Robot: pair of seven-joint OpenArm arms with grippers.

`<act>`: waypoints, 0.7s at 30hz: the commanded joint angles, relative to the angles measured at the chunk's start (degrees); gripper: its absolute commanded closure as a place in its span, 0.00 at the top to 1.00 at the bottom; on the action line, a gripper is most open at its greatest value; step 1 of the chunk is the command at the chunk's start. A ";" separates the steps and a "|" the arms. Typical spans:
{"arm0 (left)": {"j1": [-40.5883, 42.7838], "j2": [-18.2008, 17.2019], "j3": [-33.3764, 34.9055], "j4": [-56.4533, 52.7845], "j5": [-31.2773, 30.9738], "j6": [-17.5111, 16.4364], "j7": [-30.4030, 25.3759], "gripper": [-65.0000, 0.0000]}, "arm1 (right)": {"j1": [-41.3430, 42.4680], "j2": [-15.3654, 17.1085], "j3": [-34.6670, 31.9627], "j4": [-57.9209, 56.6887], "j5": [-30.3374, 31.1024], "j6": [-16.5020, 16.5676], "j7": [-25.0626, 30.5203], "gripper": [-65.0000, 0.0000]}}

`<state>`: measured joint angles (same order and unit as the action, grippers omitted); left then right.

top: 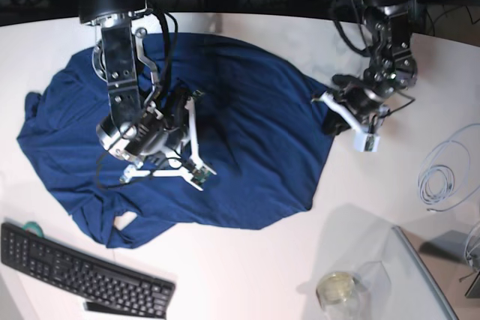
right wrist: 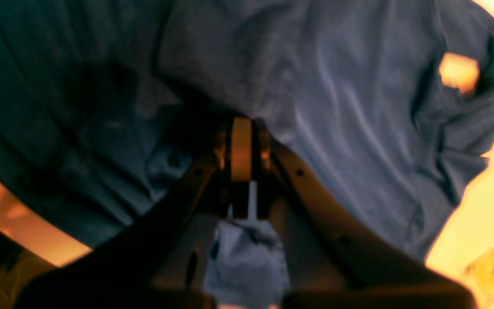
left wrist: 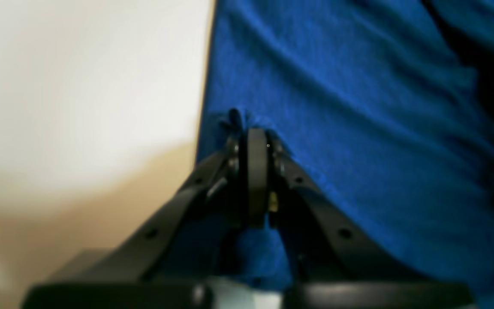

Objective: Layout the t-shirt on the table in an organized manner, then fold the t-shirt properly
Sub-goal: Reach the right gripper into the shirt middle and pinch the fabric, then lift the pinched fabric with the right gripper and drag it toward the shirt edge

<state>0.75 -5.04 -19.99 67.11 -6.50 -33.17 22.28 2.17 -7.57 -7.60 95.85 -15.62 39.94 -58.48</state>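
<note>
Your left gripper point(left wrist: 256, 128) is clamped on the t-shirt point(left wrist: 358, 128), pinching soft, rippled knit at its edge; smooth white table point(left wrist: 79, 86) lies left of the claw. In the right wrist view, your right gripper point(right wrist: 242, 124) is pressed together on a bunched fold, wrinkled cloth all around it. From the base, the shirt sprawls crumpled between both claws, with 1 black keyboard point(top: 82, 279) below the right one.
</note>
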 commanded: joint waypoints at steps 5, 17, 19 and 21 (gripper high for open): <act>-9.06 2.97 -0.10 -4.39 4.00 -0.19 -1.23 0.00 | -4.06 3.40 -9.86 7.75 0.54 0.06 -1.52 0.00; -21.63 6.49 -0.10 -14.50 9.01 6.93 -4.74 0.00 | -14.44 9.38 -27.26 16.10 0.54 0.06 -1.43 0.00; -22.78 6.58 -0.10 -15.73 9.18 7.81 -5.98 0.00 | -14.61 9.38 -30.16 15.57 0.54 0.06 -1.35 0.00; -23.66 6.75 -0.10 -16.34 9.01 7.89 -5.89 0.00 | -14.26 9.11 -32.62 13.82 0.54 0.06 -1.35 0.00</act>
<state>-21.50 1.91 -20.14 49.95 3.16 -25.30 17.47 -12.56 1.98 -40.16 108.97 -15.03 39.94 -60.36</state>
